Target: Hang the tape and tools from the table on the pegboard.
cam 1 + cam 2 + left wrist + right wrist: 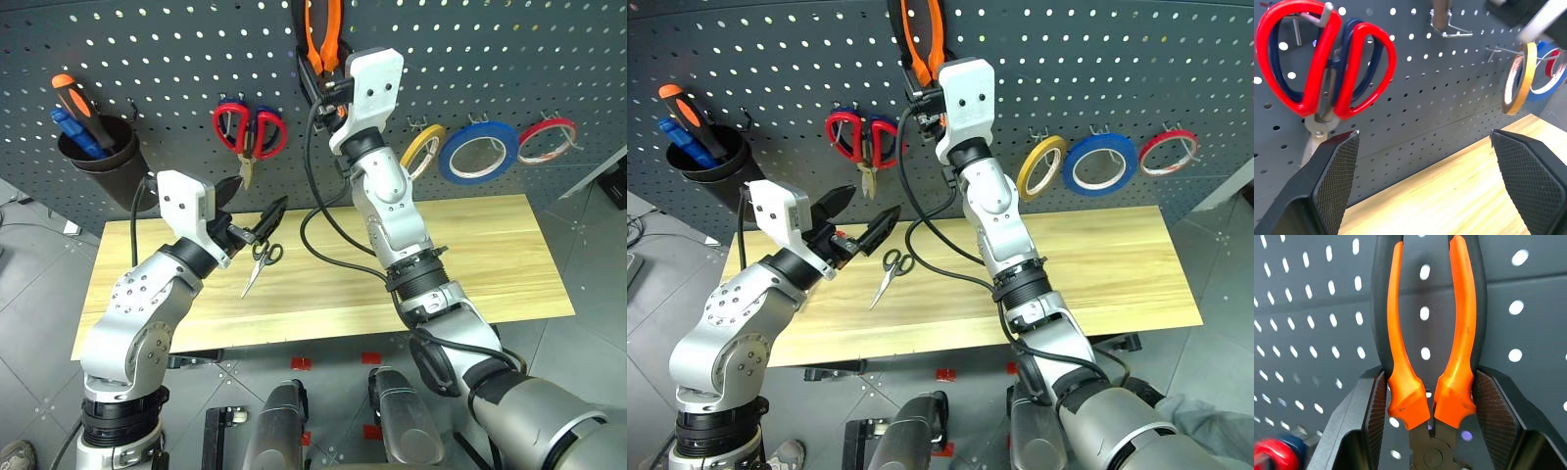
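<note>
My right gripper (pixel 1430 382) is shut on the pliers (pixel 321 39), raised high against the pegboard (pixel 176 59). The orange-and-black handles (pixel 1400 333) point up, and the pads clamp them just above the pivot. Whether a hook bears the pliers I cannot tell. The small black-handled scissors (pixel 263 262) lie on the table (pixel 470 255). Just above them, in front of the board, my left gripper (pixel 253 206) hovers open and empty. The blue tape (pixel 478 152) hangs on a hook at the right of the board.
Red-handled scissors (pixel 1327 63) hang on the board right behind the left gripper. A yellow roll (pixel 423 149) and a thin red roll (pixel 547 140) flank the blue tape. A black cup (pixel 103 147) holding an orange-and-black screwdriver hangs at far left. A black cable trails from the right arm.
</note>
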`<state>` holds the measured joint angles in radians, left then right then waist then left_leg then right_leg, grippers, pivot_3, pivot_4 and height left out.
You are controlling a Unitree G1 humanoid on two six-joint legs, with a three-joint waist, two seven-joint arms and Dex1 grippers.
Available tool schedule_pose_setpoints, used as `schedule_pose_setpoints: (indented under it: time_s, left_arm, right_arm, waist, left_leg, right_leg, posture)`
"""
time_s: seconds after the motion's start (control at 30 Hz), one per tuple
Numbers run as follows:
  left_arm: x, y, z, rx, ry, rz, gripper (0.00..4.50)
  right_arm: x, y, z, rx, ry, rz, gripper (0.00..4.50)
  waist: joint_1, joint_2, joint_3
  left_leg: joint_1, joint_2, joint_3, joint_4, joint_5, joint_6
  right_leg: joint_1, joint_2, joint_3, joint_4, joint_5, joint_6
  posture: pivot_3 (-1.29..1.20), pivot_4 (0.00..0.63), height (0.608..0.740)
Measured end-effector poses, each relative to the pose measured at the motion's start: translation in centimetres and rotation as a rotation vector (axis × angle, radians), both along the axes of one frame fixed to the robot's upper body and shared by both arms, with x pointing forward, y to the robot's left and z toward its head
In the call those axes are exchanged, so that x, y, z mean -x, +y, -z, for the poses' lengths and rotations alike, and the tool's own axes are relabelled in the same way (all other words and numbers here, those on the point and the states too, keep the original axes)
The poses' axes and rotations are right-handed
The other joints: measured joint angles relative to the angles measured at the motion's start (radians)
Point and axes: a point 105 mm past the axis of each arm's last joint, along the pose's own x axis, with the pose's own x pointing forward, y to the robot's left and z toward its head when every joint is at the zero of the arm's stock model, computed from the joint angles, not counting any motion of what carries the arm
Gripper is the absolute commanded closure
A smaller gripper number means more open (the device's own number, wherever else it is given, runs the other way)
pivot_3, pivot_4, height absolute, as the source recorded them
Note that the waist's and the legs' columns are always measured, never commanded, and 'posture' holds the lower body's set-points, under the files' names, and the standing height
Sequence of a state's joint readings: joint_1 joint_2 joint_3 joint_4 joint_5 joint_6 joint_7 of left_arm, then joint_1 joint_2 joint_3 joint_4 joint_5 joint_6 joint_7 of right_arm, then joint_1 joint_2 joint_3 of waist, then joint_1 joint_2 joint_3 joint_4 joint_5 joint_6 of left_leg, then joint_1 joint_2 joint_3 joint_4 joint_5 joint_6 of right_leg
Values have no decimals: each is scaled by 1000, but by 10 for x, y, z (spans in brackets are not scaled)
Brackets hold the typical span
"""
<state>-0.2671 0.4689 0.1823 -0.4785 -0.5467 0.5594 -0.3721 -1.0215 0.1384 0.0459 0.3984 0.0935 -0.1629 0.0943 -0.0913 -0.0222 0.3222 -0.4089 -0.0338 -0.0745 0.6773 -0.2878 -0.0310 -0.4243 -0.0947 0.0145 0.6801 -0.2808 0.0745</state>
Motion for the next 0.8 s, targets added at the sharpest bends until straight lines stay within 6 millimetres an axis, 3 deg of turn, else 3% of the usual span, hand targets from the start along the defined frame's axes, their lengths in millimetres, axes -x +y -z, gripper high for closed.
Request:
schedule_pose_setpoints:
  time_s: [0.23,0.53,0.8]
  left_arm:
    - [-2,0,2,-2,4,2,0]
    - [-9,0,5,-1,6,-2,0]
    - [-12,1,6,2,1,0,0]
  right_arm:
    - [9,-14,-14,20,-47,71,2196]
    - [-21,-33,14,34,37,181,2196]
    - [-25,-32,14,34,33,191,2196]
  waist:
    - [1,0,1]
    - [-5,0,1]
    - [-15,0,1]
  left_leg:
    - [-1,5,0,0,0,0]
    - [-1,5,2,0,0,-1]
    - [-1,6,2,0,0,-1]
  right_leg:
    - [-2,4,-1,1,0,0]
    - [-2,4,0,0,0,0]
    - [-2,5,0,1,1,-1]
  posture:
    - [-76,350,740]
    - [-85,347,740]
    - [-91,348,740]
